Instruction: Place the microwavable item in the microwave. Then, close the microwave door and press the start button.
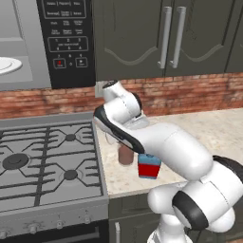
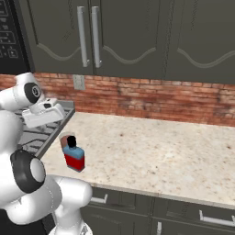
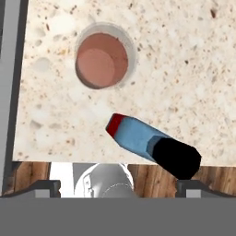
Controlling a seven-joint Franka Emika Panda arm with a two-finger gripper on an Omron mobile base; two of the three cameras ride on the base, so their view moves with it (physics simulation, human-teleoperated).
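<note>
I see a blue-and-red bottle (image 2: 74,157) w/ black cap, upright on the speckled bench (image 2: 156,151) near its front edge. Gas stove (image 1: 47,161) sits just left of bench; brick backsplash (image 2: 151,98) and dark cabinets (image 2: 119,36) behind.

Glass tumbler (image 3: 102,60) (brown contents) upright on counter; microwave (image 1: 28,42) open.

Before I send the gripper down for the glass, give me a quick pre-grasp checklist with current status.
1. Gripper open: ok.
2. Tumbler upright on the counter: ok.
3. Gripper centred over tumbler: not ok, tumbler sits off to one side in the hand view.
4. Bottle clear of the path: not ok, it stands close beside the tumbler.
5. Microwave open, turntable plate showing: ok.
</note>
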